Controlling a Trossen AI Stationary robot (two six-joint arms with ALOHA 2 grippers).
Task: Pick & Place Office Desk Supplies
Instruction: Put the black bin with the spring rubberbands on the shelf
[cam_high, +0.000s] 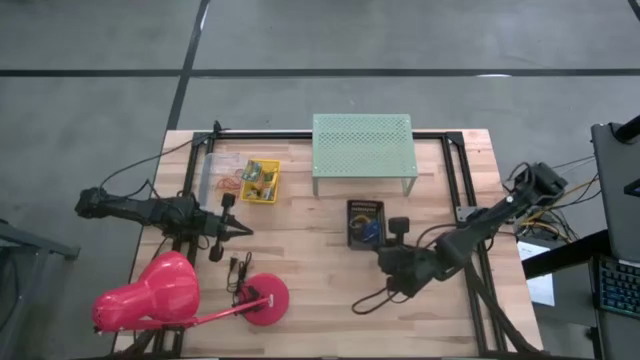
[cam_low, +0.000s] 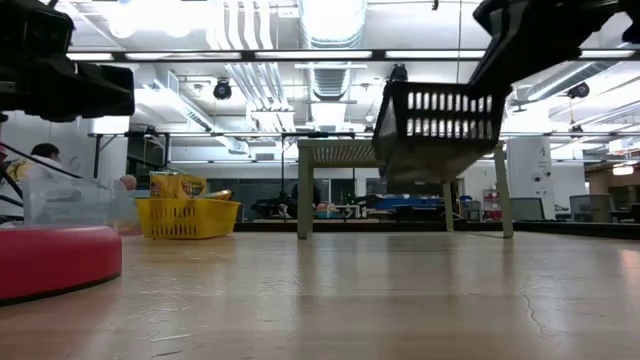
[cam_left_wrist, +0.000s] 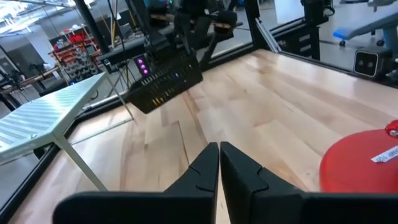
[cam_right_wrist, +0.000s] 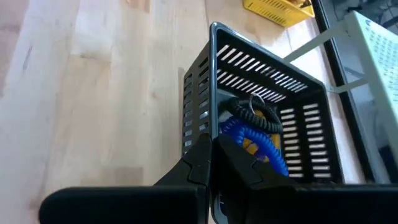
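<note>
Two coiled loops (cam_right_wrist: 255, 134), blue and black

no legible txt, white label on red lamp base (cam_left_wrist: 387, 155) too blurry to read

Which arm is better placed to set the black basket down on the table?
The right. Its hand is shut on the black basket's wall, holding it above the table. The left hand is shut and empty, near the yellow bin.

The whole table (cam_high: 330, 290) is being viewed from straight above. It is being watched level from its surface, close by. Each wrist camera is looking past its own fingers; the black basket (cam_right_wrist: 267, 124) ahead is being shared by all views.
</note>
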